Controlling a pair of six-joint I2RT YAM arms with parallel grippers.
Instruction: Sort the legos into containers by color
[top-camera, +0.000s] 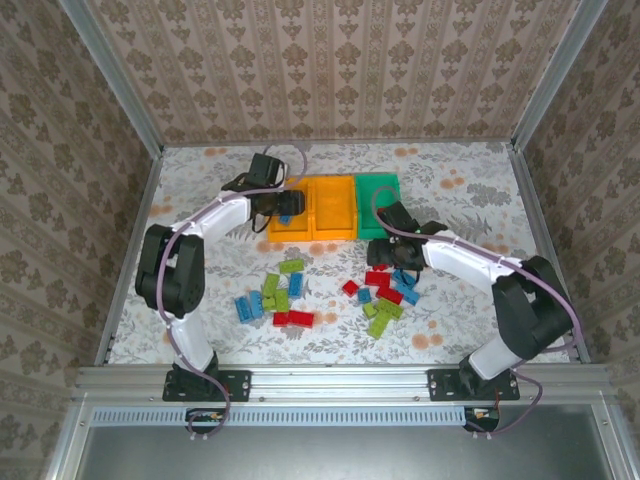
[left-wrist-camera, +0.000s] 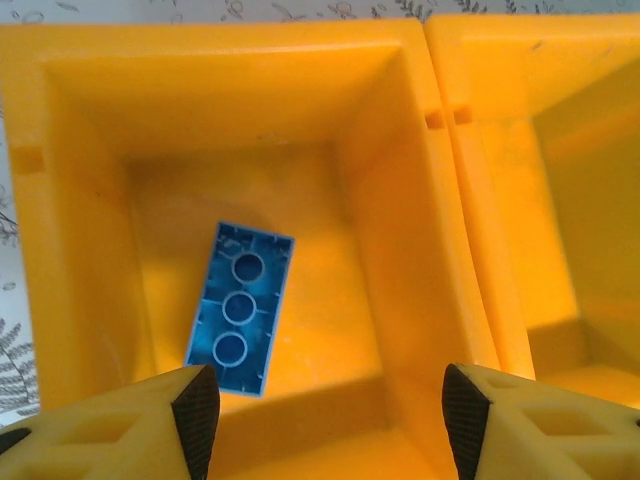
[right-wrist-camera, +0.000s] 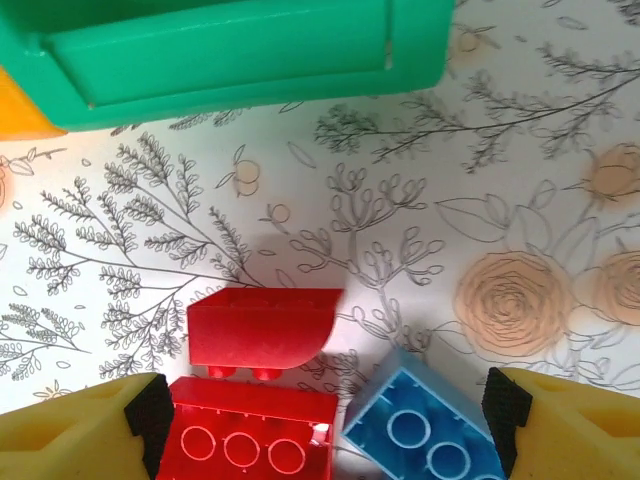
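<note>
The left gripper (left-wrist-camera: 330, 410) has its yellow, black-padded fingers (left-wrist-camera: 197, 408) spread wide with nothing between them. It hangs over the left-hand orange-yellow plastic bin (left-wrist-camera: 90, 120). One blue studded plastic brick (left-wrist-camera: 240, 307) lies on that bin's floor, hollow underside up (three round tubes show). A second orange-yellow bin (left-wrist-camera: 500, 150) stands touching it on the right, rim to rim.

The right gripper (right-wrist-camera: 328, 415) is open even wider and holds nothing. It is low over the flower-patterned table (right-wrist-camera: 500, 200). Between its fingers lie a red brick (right-wrist-camera: 245, 438) and a blue brick (right-wrist-camera: 420, 432), both underside up and close together. Another red brick (right-wrist-camera: 260, 328) rests on its side just beyond the first one. The green rectangular plastic bin (right-wrist-camera: 240, 50) stands farther out, apart from these bricks.

From above, the three bins form a row at the table's middle, green at the right end. The remaining red, blue and lime green bricks (top-camera: 278, 296) lie scattered on the table nearer the arm bases (two loose clusters).
</note>
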